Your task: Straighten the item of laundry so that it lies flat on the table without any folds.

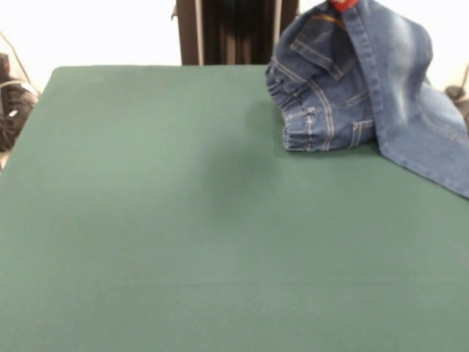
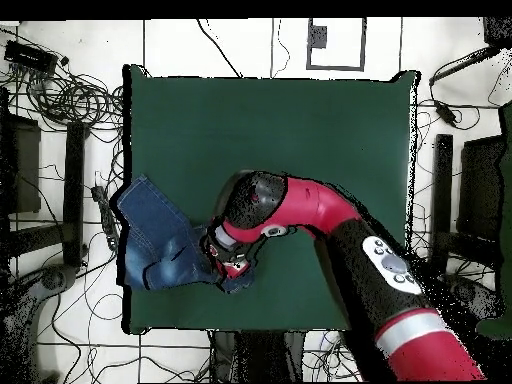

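Note:
The item of laundry [image 1: 352, 81], a small pair of blue jeans with faded patches, hangs in a peak from my gripper [image 1: 344, 4] at the top edge of the front view. Its bunched waistband and one leg rest on the table [image 1: 183, 220], still folded. In the overhead view the jeans [image 2: 160, 240] lie at the left edge of the green table [image 2: 300, 130], partly past it. There my gripper [image 2: 228, 258] sits over their right end, with its fingers showing above the cloth.
The red arm [image 2: 330, 215] reaches across the table's lower part from the bottom right. Cables [image 2: 70, 100] and dark stands [image 2: 75, 180] surround the table on the floor. More cables [image 1: 11, 103] lie at the left edge of the front view.

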Controlling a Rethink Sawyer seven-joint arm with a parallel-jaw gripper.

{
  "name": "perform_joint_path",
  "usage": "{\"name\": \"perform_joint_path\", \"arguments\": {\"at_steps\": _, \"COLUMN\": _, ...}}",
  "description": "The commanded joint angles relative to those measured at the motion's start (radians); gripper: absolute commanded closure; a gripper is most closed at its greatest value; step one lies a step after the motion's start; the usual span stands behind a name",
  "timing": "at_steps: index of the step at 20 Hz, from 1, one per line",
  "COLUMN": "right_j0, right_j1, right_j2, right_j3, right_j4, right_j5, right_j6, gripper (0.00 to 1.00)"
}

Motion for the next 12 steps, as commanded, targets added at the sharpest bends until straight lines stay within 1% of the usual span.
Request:
{"name": "perform_joint_path", "arguments": {"at_steps": 1, "right_j0": 0.046, "right_j1": 0.075, "right_j2": 0.137, "right_j3": -0.195, "right_j4": -0.036, "right_j5": 0.154, "right_j6": -0.278, "gripper": 1.00}}
{"name": "perform_joint_path", "arguments": {"at_steps": 4, "right_j0": 0.049, "right_j1": 0.108, "right_j2": 0.147, "right_j3": -0.251, "right_j4": -0.057, "right_j5": 0.195, "right_j6": -0.285, "gripper": 1.00}}
{"name": "perform_joint_path", "arguments": {"at_steps": 8, "right_j0": 0.063, "right_j1": 0.194, "right_j2": 0.140, "right_j3": -0.382, "right_j4": -0.137, "right_j5": 0.221, "right_j6": -0.333, "gripper": 1.00}}
{"name": "perform_joint_path", "arguments": {"at_steps": 10, "right_j0": 0.070, "right_j1": 0.229, "right_j2": 0.140, "right_j3": -0.441, "right_j4": -0.163, "right_j5": 0.228, "right_j6": -0.347, "gripper": 1.00}}
{"name": "perform_joint_path", "arguments": {"at_steps": 12, "right_j0": 0.076, "right_j1": 0.238, "right_j2": 0.144, "right_j3": -0.477, "right_j4": -0.183, "right_j5": 0.243, "right_j6": -0.341, "gripper": 1.00}}
